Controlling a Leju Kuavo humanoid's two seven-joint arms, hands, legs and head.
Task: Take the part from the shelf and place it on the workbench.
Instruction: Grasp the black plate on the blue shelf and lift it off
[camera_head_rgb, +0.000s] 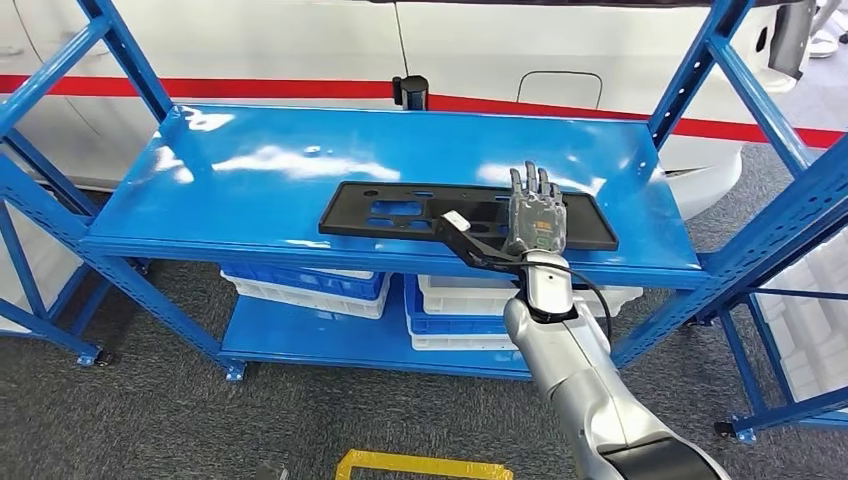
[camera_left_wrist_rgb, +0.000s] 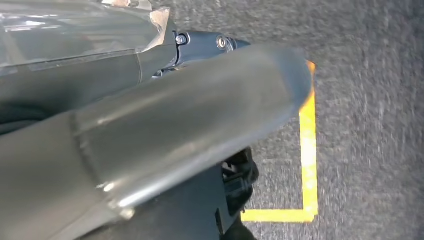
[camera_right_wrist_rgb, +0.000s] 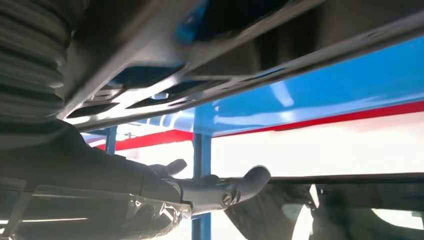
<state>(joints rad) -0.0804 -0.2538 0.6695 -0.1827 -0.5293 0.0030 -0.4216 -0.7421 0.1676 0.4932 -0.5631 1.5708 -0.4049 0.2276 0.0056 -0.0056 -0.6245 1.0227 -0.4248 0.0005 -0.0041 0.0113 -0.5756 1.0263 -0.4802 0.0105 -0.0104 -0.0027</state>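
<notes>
Part (camera_head_rgb: 400, 212): flat black plastic panel, long and thin, several cut-outs, lying flat near the front edge of the shelf's (camera_head_rgb: 250, 170) upper blue deck. Right hand (camera_head_rgb: 535, 212) lies over the panel's right section, palm down, fingers straight and close together, pointing away from the robot; whether they touch it, cannot tell. No hold yet. Most of the panel extends to the hand's left. Judgement: the thin plate offers little to pinch from above, so hook the front edge just below the palm and keep it level, since the long left side may droop.
</notes>
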